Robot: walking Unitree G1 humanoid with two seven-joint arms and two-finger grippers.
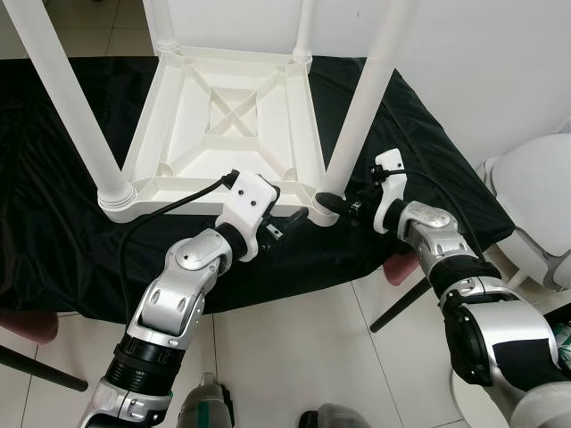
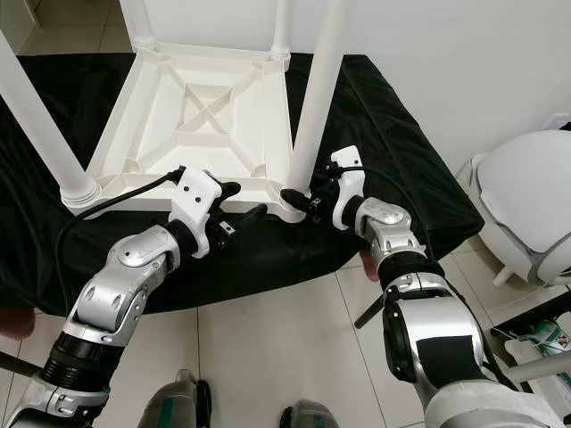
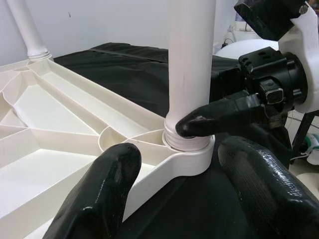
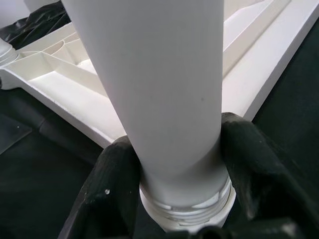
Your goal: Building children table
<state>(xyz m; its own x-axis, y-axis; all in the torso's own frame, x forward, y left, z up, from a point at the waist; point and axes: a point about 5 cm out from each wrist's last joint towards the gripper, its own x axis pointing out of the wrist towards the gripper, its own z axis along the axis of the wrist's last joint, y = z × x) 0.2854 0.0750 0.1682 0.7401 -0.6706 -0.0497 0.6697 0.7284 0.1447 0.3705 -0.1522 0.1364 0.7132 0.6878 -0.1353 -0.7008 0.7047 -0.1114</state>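
A white plastic children's table (image 1: 223,116) lies upside down on a black cloth (image 1: 53,223), with its legs pointing up. My right gripper (image 1: 334,204) is shut on the base of the near-right leg (image 1: 361,107), just above its threaded socket (image 3: 192,159); its fingers (image 4: 259,174) press the leg (image 4: 159,74) from both sides. My left gripper (image 1: 287,223) is open, low beside that same corner. Its two fingers (image 3: 99,194) stand apart in front of the socket and hold nothing.
The near-left leg (image 1: 76,98) rises at the left, and two more legs stand at the far corners. A white rounded chair (image 1: 535,196) stands to the right. The cloth's front edge hangs over tiled floor (image 1: 294,357) by my body.
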